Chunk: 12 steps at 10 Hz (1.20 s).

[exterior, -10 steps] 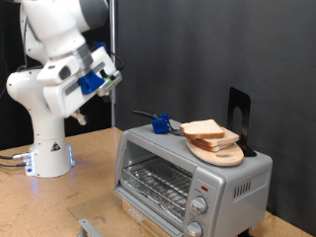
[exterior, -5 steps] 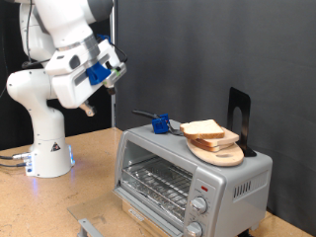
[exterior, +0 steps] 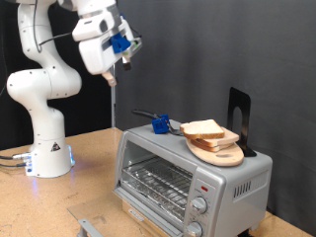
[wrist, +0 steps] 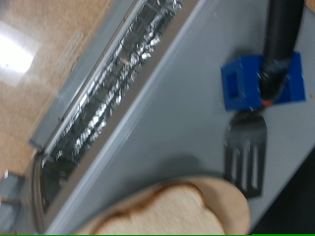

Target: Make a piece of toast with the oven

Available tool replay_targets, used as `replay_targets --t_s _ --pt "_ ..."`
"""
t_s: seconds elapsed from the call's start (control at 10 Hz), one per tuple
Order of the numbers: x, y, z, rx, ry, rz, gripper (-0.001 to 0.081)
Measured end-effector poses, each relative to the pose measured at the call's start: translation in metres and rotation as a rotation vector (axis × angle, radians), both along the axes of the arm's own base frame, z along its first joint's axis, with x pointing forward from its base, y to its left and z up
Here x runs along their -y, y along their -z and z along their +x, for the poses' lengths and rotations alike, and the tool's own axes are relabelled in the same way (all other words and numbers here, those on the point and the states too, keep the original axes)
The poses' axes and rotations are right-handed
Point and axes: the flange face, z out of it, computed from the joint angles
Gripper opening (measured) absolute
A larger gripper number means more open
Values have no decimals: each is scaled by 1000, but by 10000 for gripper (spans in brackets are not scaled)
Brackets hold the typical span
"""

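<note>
Arm: white arm [exterior: 44, 84] on a pedestal base at the exterior view's left, standing on the wooden table [exterior: 59, 197]. Lower links rise upright, upper links fold over toward the exterior view's right, wrist raised high near the top of the picture.

Gripper: gripper [exterior: 126, 59] hangs in the air, high above the table and up and to the exterior view's left of the oven, well apart from everything. Blue parts show on the hand. Fingers point down and toward the oven side.

Jaws: fully open. Nothing seen between them.

Oven: silver oven [exterior: 193, 178] sits on the table at the exterior view's lower right, glass door open and folded down, wire rack visible inside, knobs on its right end. Wrist view looks down on its grey top [wrist: 148, 128].

Toast: piece of toast [exterior: 207, 129] lies flat on a round wooden board [exterior: 219, 150] on top of the oven, toward its right end. In the wrist view the slice [wrist: 162, 218] shows at the picture's edge.

Other items: spatula [exterior: 150, 118] with a blue block on its handle rests on the oven top, just beside the board. Black stand [exterior: 239, 114] upright behind the board.
</note>
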Motion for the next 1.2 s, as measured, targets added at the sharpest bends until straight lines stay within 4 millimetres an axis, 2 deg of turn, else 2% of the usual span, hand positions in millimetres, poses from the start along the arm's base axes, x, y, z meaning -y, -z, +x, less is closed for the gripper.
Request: replay_targets --t_s 0.1,0.4,0.9,1.2 --pt "-5 -8 -1 14 0 -5 808" --pt "-13 -5 -4 -5 -13 29 808" --pt "-64 -22 -34 38 -50 20 808" --pt "-80 -24 -43 29 -23 6 808"
